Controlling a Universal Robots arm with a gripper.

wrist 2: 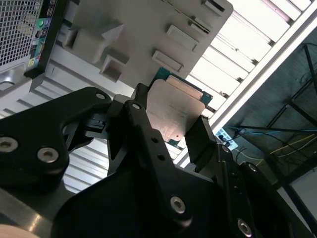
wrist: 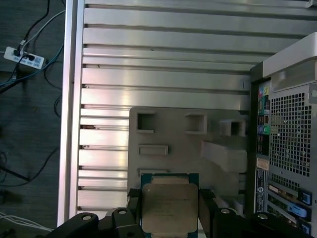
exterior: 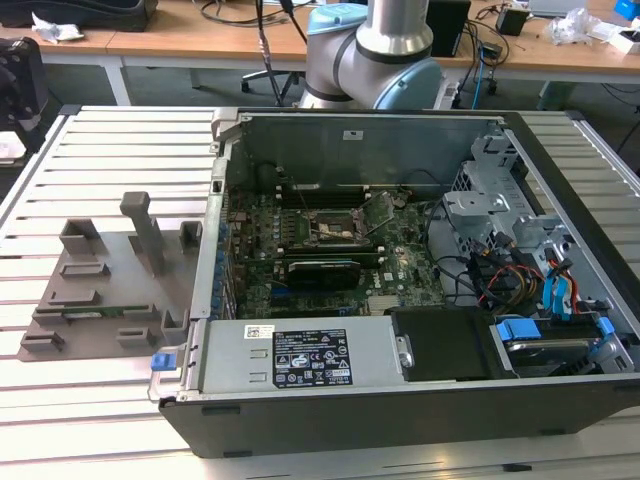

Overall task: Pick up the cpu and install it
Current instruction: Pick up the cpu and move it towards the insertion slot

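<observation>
The cpu [wrist 2: 173,111] is a small flat square chip with a pale silvery top and a green rim. It sits between the two black fingers of my gripper [wrist 2: 171,124], which is shut on its opposite edges. In the first wrist view the cpu [wrist: 168,203] hangs in my gripper [wrist: 169,214] above the grey fixture plate [wrist: 188,139] on the slatted table. In the exterior view the open computer case [exterior: 400,400] lies flat, with the green motherboard [exterior: 300,285] inside and its square socket [exterior: 330,228] near the middle.
The grey fixture plate [exterior: 110,280] with raised blocks and slots lies on the exterior view's left of the case. The arm's base [exterior: 375,60] stands behind the case. Drive bays and cables [exterior: 540,270] fill the case's right side. A floor with cables [wrist: 29,99] lies beyond the table edge.
</observation>
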